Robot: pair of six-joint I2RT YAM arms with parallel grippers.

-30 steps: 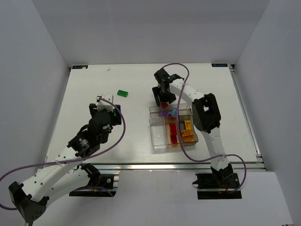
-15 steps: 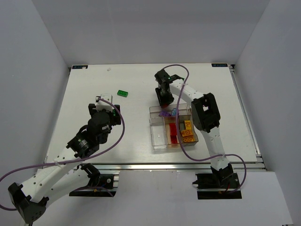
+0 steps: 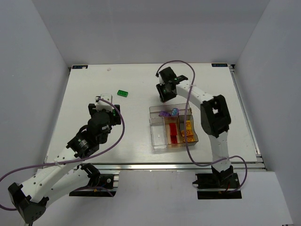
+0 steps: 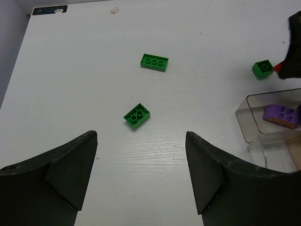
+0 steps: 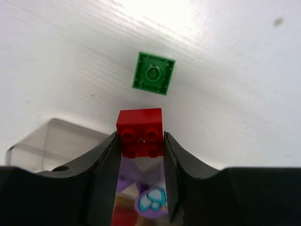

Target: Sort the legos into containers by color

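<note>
At the centre of the right wrist view, the right end effector pinches the light, rigid, slick-sided red brick by its flat sides, near the tray corner, while the left end effector gapes wide.

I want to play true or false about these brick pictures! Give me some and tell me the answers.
1. The right tool grips a small red studded brick. True.
2. The left tool squeezes a yellow brick. False: it is open and empty.
3. Three green studded bricks lie on the white table. True.
4. The lilac rounded piece lies on the table outside the clear plastic tray. False: it sits inside the tray.
</note>
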